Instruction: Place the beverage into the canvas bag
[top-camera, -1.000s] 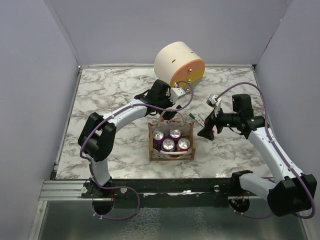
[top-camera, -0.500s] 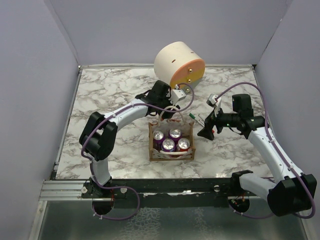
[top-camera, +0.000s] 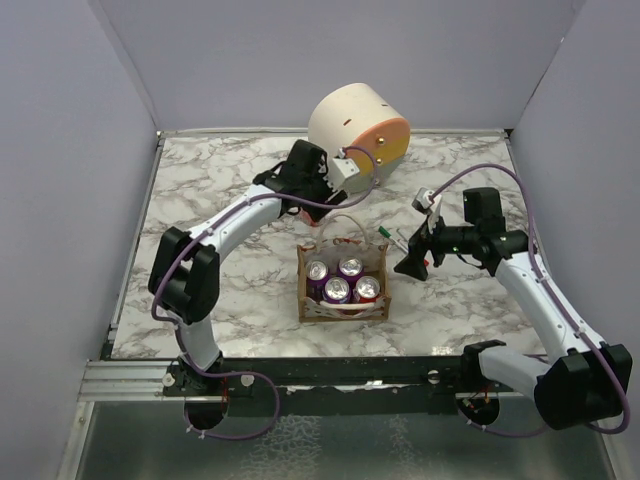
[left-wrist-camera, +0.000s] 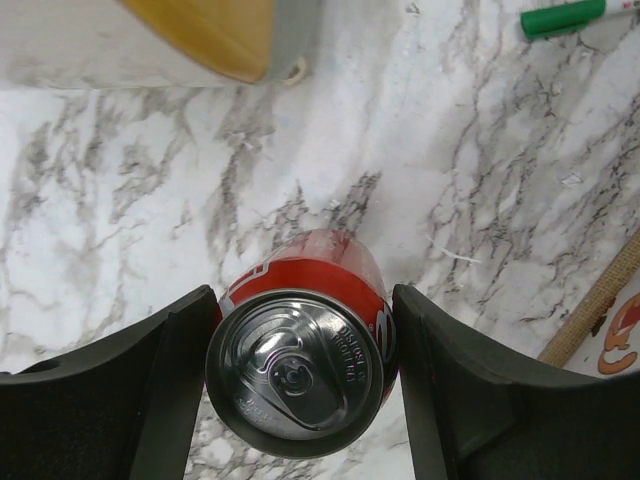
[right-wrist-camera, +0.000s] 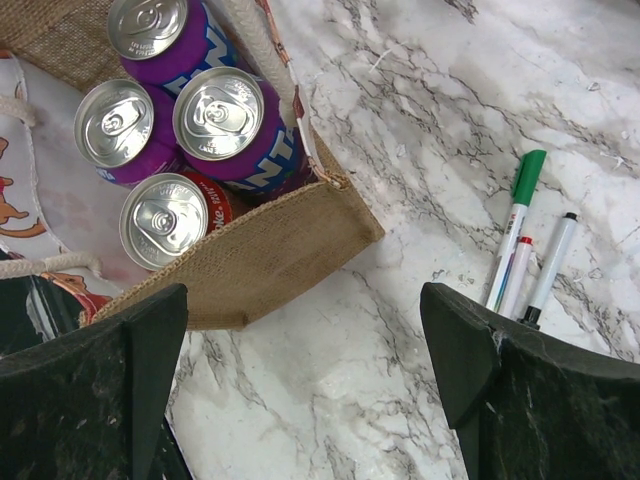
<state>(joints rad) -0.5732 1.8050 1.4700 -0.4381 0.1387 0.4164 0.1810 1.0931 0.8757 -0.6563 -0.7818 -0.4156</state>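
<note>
Held item: red can (left-wrist-camera: 300, 350), upright with its pull-tab top facing the wrist camera.
Left fingers (left-wrist-camera: 450, 380): pinching the red can, one finger against each side.
Can position: behind the canvas bag (right-wrist-camera: 270, 250), on the side toward the round drawer box (top-camera: 355, 125). Whether it rests on the tabletop or is lifted off it, cannot tell.
Right fingers (right-wrist-camera: 90, 390): spread wide with nothing between them, hovering just beside the bag's right end.
Bag contents: three purple cans (right-wrist-camera: 220, 115) and one other red-sided can (right-wrist-camera: 165, 220), all upright and packed close together.
Progress (judgement): four cans are in and a fifth is gripped. The carry over the bag and the release are not done.
In the way: the white handle loops arch over the bag's mouth. Free room inside looks tight; the open gap appears to be at the end away from the four cans.
Nearby: green-capped marker (right-wrist-camera: 520, 230) and two more pens lie on the tabletop right of the bag, apart from it.
</note>
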